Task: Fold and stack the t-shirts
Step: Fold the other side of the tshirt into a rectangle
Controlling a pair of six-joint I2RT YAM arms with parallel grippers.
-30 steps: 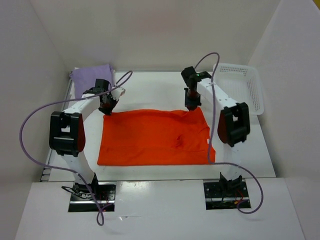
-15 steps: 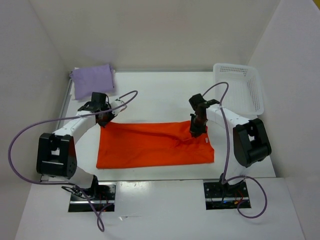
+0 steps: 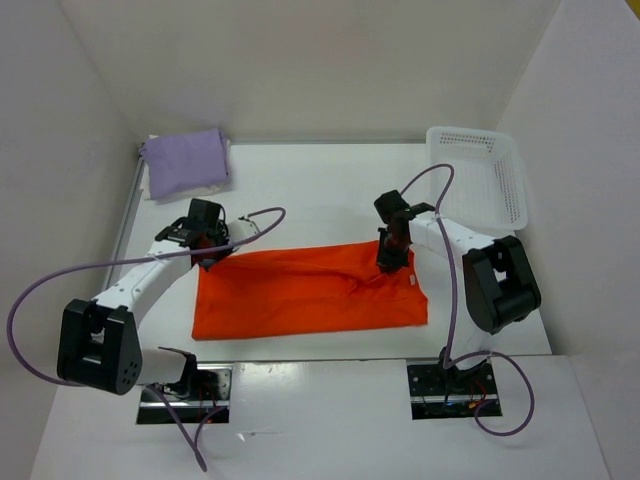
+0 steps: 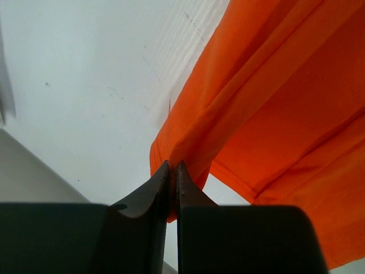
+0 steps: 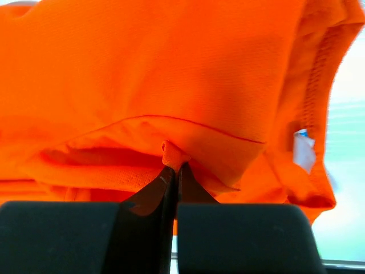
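Note:
The orange t-shirt (image 3: 310, 292) lies across the middle of the table, its far edge lifted and drawn over toward the near side. My left gripper (image 3: 207, 257) is shut on the shirt's far left corner (image 4: 171, 149). My right gripper (image 3: 390, 260) is shut on a pinch of the orange t-shirt (image 5: 171, 155) at the far right edge, near the collar. A folded lavender t-shirt (image 3: 185, 160) rests at the far left corner on a bit of white cloth (image 3: 200, 187); whether that cloth is the white t-shirt I cannot tell.
A white mesh basket (image 3: 480, 185) stands at the far right. White walls close in the table on three sides. Both arms' cables loop above the cloth.
Both grippers have pulled the orange shirt's far edge toward the near side, so the cloth shows narrower front to back. The right gripper has dropped lower.

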